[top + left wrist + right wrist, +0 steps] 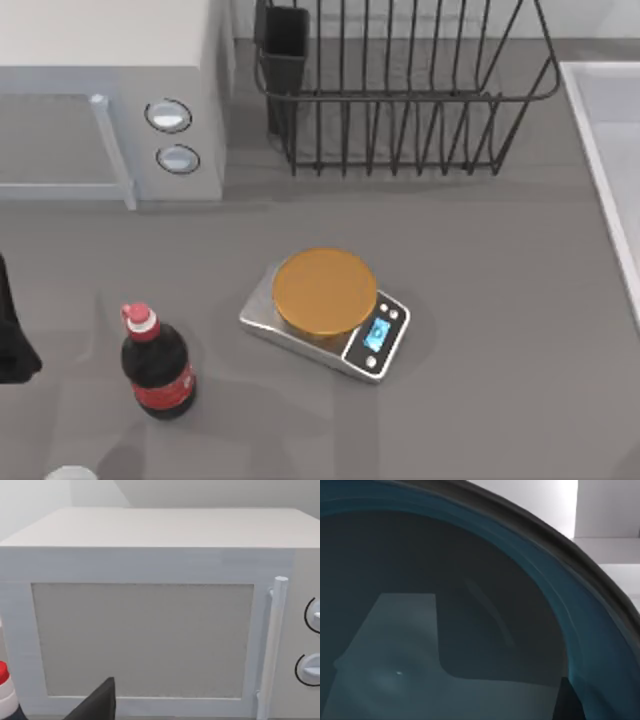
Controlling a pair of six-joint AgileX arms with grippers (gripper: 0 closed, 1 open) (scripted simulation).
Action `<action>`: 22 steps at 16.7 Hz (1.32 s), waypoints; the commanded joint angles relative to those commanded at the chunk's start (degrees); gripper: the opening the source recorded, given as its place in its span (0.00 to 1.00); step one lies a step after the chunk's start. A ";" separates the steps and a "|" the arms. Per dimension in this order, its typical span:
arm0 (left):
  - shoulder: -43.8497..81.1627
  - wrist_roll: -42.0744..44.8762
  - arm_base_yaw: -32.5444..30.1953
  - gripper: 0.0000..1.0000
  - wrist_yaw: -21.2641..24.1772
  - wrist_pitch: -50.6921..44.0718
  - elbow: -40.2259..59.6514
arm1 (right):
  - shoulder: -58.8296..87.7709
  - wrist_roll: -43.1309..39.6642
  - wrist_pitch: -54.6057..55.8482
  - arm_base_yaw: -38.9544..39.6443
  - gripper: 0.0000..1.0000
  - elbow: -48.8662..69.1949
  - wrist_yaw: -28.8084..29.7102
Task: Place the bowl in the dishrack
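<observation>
The dark teal bowl [470, 605] sits right up against the camera in the right wrist view, its glossy inside facing the lens and its rim curving past a white wall. My right gripper [566, 705] is shut on the bowl, with one dark finger [572, 700] lying just inside the rim. The black wire dishrack [400, 100] stands at the back of the table, its rectangular utensil cup [285, 45] at its left corner. My left gripper [12, 345] is parked at the table's left edge, facing the microwave [150, 630].
A grey-white microwave [100, 100] with two knobs stands at the back left. A silver scale [375, 340] with an orange disc [325, 292] is mid-table. A cola bottle [158, 365] stands at the front left. A white basin edge [610, 150] runs along the right.
</observation>
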 joint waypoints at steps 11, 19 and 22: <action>0.00 0.00 0.00 1.00 0.00 0.00 0.00 | -1.77 -0.68 -26.92 -0.89 0.00 23.43 -0.02; 0.00 0.00 0.00 1.00 0.00 0.00 0.00 | -5.47 -0.58 -45.85 -0.60 0.00 40.50 -0.04; 0.00 0.00 0.00 1.00 0.00 0.00 0.00 | -5.29 -0.52 -45.72 -0.59 0.00 40.36 -0.05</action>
